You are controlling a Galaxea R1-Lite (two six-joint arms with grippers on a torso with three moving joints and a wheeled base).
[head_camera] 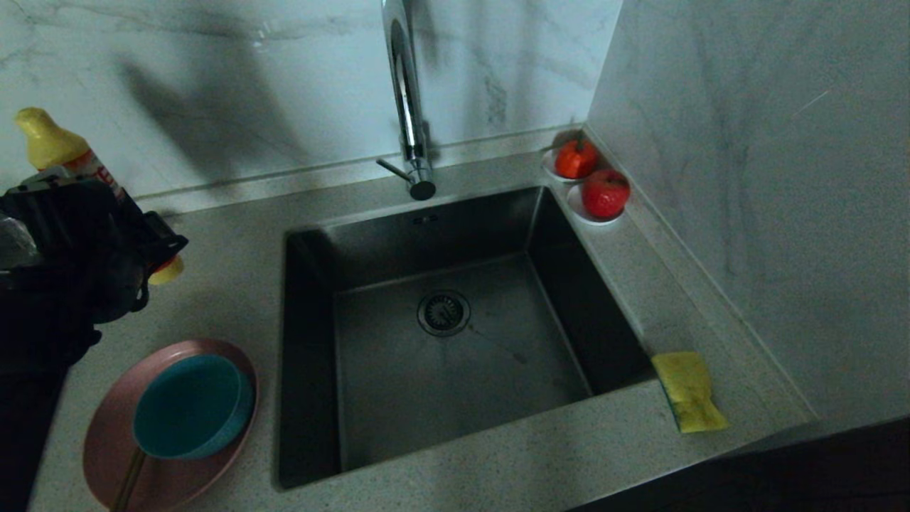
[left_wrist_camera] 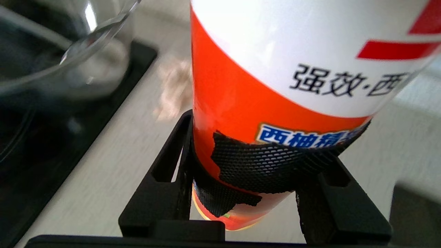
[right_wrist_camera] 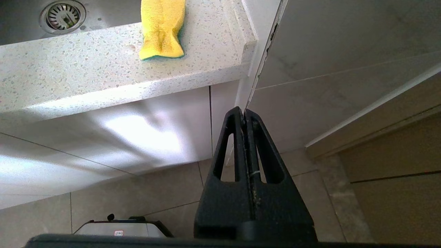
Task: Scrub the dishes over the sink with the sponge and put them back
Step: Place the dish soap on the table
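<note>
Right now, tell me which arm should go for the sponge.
Probably right. The sponge lies on the counter at the sink's right front corner, and the right gripper hangs shut and empty out past the counter's front edge. The left gripper is shut on the detergent bottle.

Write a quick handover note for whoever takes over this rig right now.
Left gripper: shut on the detergent bottle, left of the sink.
Right gripper: shut, empty, parked out past the counter edge.
Sponge: untouched on the counter right of the sink.
Teal bowl sits on the pink plate, chopsticks beside the bowl, on the counter left of the sink.
Done: no scrubbing visible.
Left: scrub each dish over the sink, return them.
</note>
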